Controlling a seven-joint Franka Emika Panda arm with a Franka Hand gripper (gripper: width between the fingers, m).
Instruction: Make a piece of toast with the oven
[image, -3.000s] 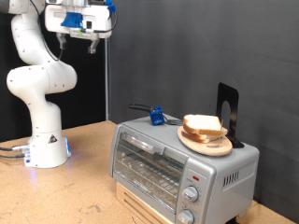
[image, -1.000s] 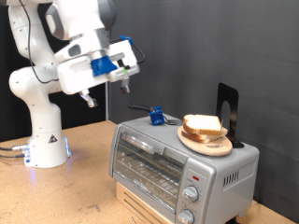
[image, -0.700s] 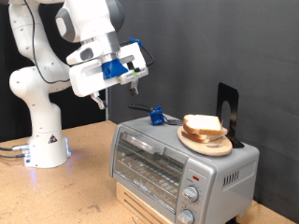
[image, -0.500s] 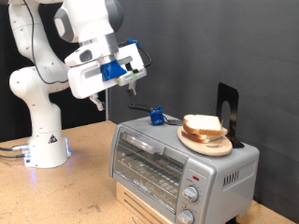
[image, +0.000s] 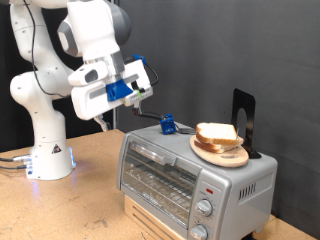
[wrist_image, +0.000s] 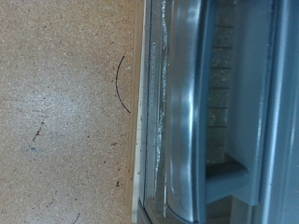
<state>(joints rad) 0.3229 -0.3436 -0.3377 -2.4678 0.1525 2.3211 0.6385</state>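
The silver oven (image: 165, 172) stands at the exterior view's lower right with its glass door shut. My gripper (image: 119, 114) hangs in the air just above and to the exterior view's left of the oven's top corner. Its fingers are apart, it is open and holds nothing. The wrist view looks down past the oven's door edge and handle (wrist_image: 192, 112) onto the wooden table (wrist_image: 65, 103); no fingers show there. The stacked bread slices are in the exterior view.
A round wooden plate (image: 222, 153) with stacked bread slices (image: 217, 134) sits on the oven's top, beside a black upright stand (image: 244, 120) and a small blue object (image: 168, 125). Knobs (image: 204, 208) run down the oven's front. A pale wooden box (image: 150, 218) lies under the oven.
The arm has swung down from the exterior view's top left towards the oven. Over the last half second the hand dropped lower and tilted. Oven and plate have not moved.
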